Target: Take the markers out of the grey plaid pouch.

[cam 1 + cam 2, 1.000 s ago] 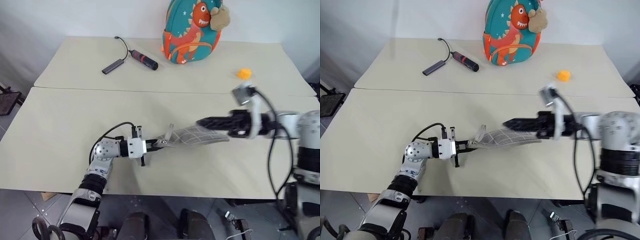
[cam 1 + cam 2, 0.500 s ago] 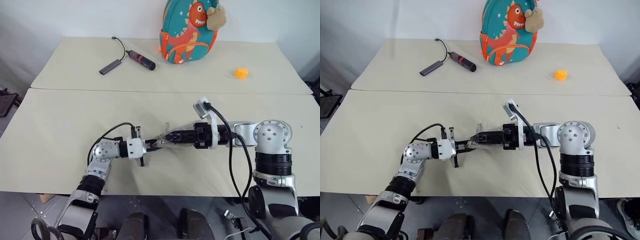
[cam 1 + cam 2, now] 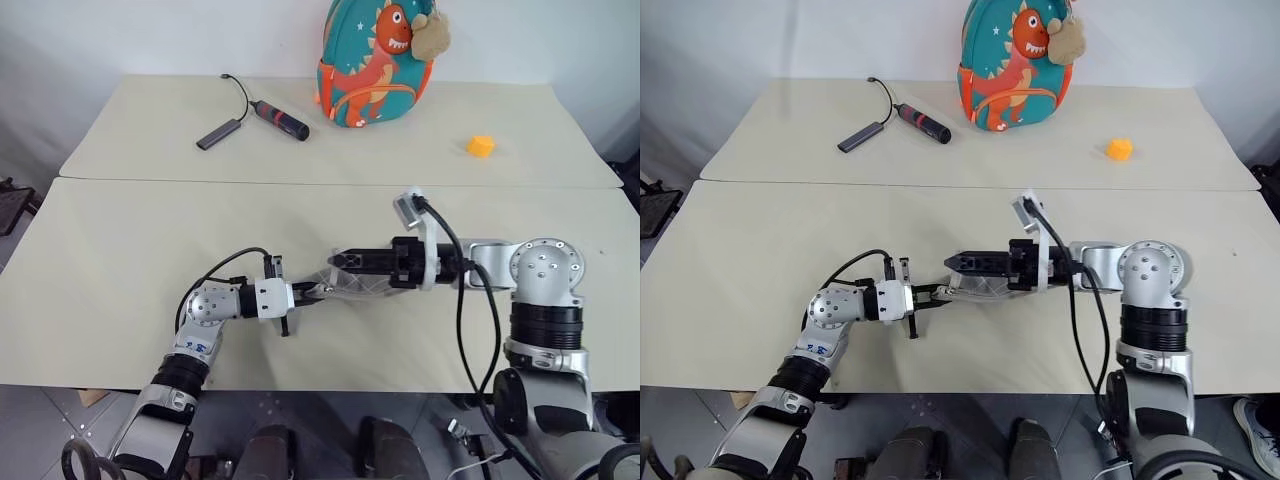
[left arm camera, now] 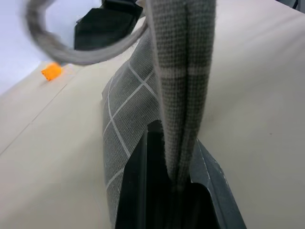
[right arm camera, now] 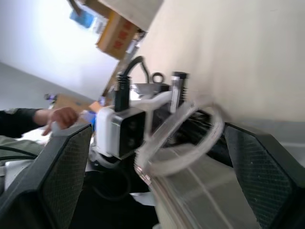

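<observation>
The grey plaid pouch (image 3: 365,285) hangs just above the near table, stretched between my two arms. My left gripper (image 3: 306,292) is shut on its left end; in the left wrist view the folded fabric (image 4: 183,86) stands pinched between the black fingers (image 4: 136,181), and the cord loop (image 4: 62,52) curls above. My right gripper (image 3: 342,261) is open and points left along the top of the pouch, close to the left gripper. In the right wrist view its fingers (image 5: 66,167) stand wide apart around the loop (image 5: 183,136). The markers are hidden.
On the far table stand a teal dinosaur backpack (image 3: 375,60), a red-and-black cabled stick (image 3: 282,118) with a grey adapter (image 3: 220,133), and a small orange object (image 3: 481,146). A seam (image 3: 200,179) divides the two tables. A person's hand (image 5: 62,117) shows in the right wrist view.
My right gripper has slid left along the pouch, from its right part to near the left gripper, staying open. The left gripper has kept its hold and place.
</observation>
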Robot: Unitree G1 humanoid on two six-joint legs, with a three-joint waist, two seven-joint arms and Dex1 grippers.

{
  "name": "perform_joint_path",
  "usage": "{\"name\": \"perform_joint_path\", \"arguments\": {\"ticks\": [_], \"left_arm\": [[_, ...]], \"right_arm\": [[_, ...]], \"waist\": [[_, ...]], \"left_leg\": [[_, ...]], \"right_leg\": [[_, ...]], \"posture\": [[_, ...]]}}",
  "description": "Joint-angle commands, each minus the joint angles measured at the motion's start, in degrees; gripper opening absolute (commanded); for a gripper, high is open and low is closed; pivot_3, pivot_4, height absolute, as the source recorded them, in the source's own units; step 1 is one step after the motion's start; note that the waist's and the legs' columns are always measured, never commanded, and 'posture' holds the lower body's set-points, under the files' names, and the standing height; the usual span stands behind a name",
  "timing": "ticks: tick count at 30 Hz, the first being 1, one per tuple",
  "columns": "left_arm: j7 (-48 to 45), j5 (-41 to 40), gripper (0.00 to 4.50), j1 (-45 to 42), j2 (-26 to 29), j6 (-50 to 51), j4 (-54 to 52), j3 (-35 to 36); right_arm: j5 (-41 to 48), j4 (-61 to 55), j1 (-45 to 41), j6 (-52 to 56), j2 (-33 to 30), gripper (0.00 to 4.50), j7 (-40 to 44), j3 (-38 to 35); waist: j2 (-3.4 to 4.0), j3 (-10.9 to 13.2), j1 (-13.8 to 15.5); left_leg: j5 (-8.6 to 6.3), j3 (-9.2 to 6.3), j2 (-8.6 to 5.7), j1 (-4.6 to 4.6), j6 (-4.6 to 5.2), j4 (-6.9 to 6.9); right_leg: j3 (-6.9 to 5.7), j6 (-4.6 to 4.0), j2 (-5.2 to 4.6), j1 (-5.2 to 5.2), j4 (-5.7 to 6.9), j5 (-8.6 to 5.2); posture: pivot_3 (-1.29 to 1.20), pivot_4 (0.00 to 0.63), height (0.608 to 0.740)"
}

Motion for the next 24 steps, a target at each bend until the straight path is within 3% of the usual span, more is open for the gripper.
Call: {"name": "perform_joint_path", "arguments": {"ticks": [1,9,22,24], "left_arm": [[0.0,-0.6,0.00,0.0,0.4,0.4,-0.8,-0.2],[-0.2,-0.8,0.00,-0.1,0.4,0.9,-0.6,-0.3],[-0.1,-1.0,0.00,-0.1,0.2,2.0,-1.1,-0.4],[-0.1,-1.0,0.00,-0.1,0.3,2.0,-1.2,-0.4]], "right_arm": [[1.9,-0.9,0.1,0.1,-0.8,4.48,1.2,-1.4],[5.0,-1.5,-0.1,2.5,1.3,4.48,0.2,-2.8],[6.4,-3.0,2.0,0.2,11.3,4.48,-5.4,-1.0],[5.7,-3.3,2.5,-1.5,11.8,4.10,-5.5,-0.3]], "waist": [[0.00,0.0,0.0],[0.00,0.0,0.0],[0.01,0.0,-0.1],[0.01,0.0,-0.1]], "left_leg": [[0.00,0.00,0.01,0.00,0.00,0.00],[0.00,-0.01,0.02,0.00,0.00,0.00],[0.00,-0.02,0.01,0.00,0.00,0.00],[0.00,-0.01,0.00,0.01,0.00,0.00]], "right_leg": [[0.00,0.00,0.00,0.00,0.00,0.00],[0.00,0.00,0.00,0.00,0.00,0.00],[0.00,0.00,0.00,0.00,0.02,0.00],[0.01,0.00,0.00,-0.01,0.03,0.00]], "posture": [[0.00,0.150,0.740],[0.00,0.150,0.740],[0.00,0.150,0.740],[0.00,0.150,0.740]]}}
